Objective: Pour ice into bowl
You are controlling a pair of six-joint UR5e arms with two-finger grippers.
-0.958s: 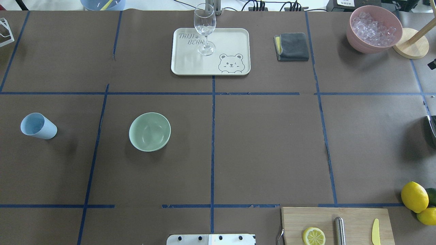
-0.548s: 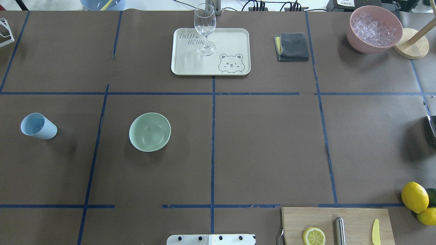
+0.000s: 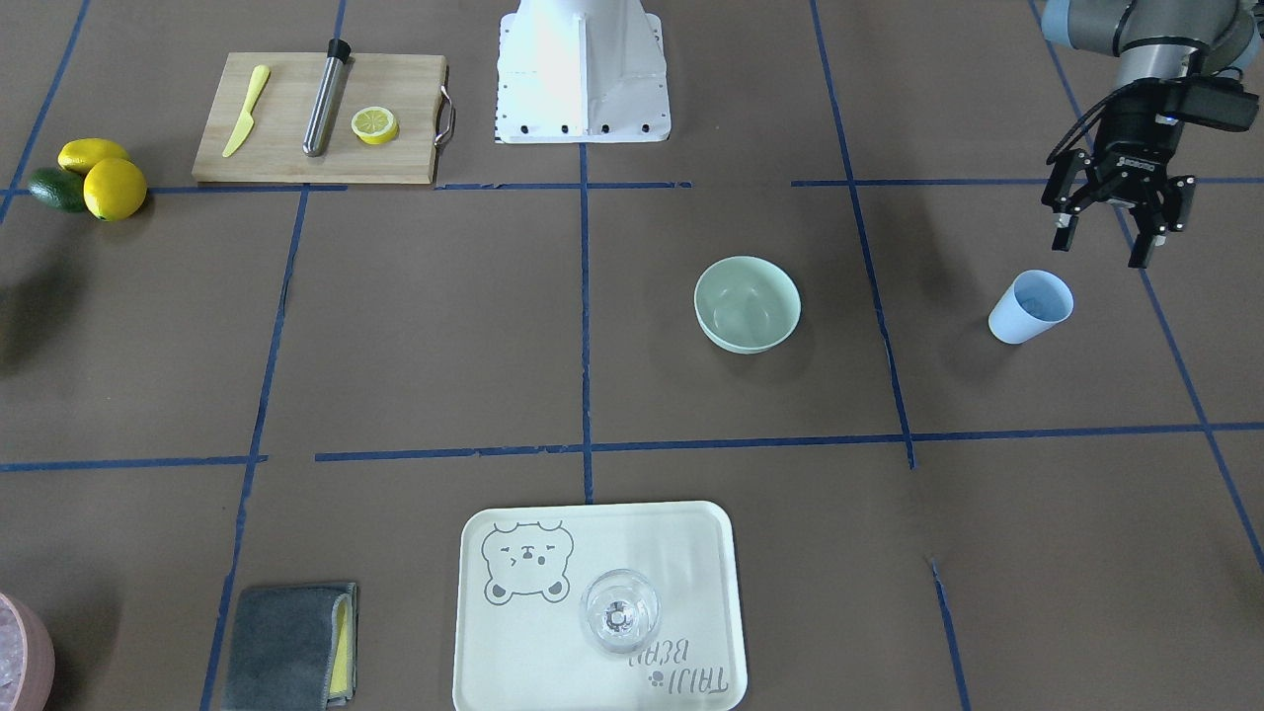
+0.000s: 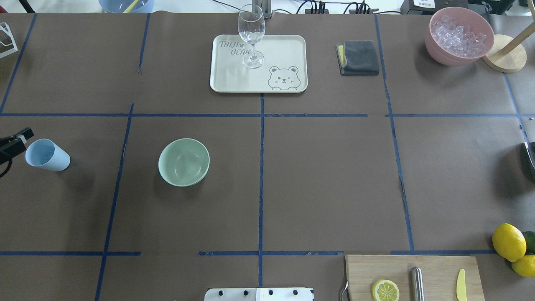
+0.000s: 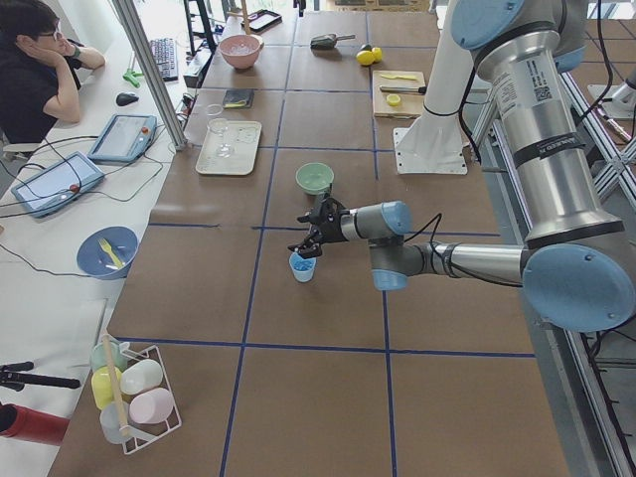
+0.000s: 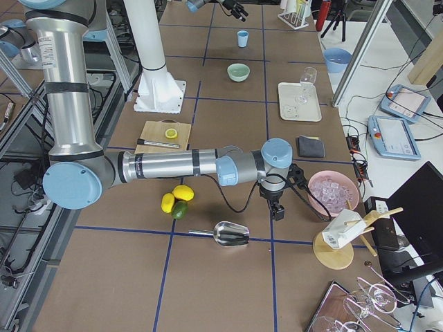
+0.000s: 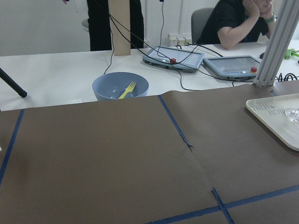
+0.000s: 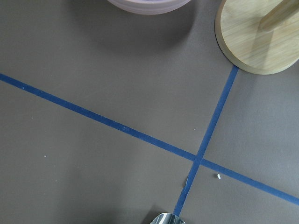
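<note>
Far left on the desk [image 4: 334, 175], the left gripper [image 3: 1100, 252] hangs spread just over the cup [image 3: 1030, 306]; ice inside cannot be confirmed. Bowl [image 3: 747, 303] stands empty, well to the right. Recommend descending squarely astride the cup wall and closing gently to avoid tipping.

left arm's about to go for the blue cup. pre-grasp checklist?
1. Left gripper open: ok.
2. Light blue cup upright, standing free: ok.
3. Ice inside the cup: cannot tell.
4. Gripper around the cup: not ok, it hangs beside it, apart.
5. Bowl upright, empty, apart from the cup: ok.
6. Right gripper far off by the pink container: ok.
</note>
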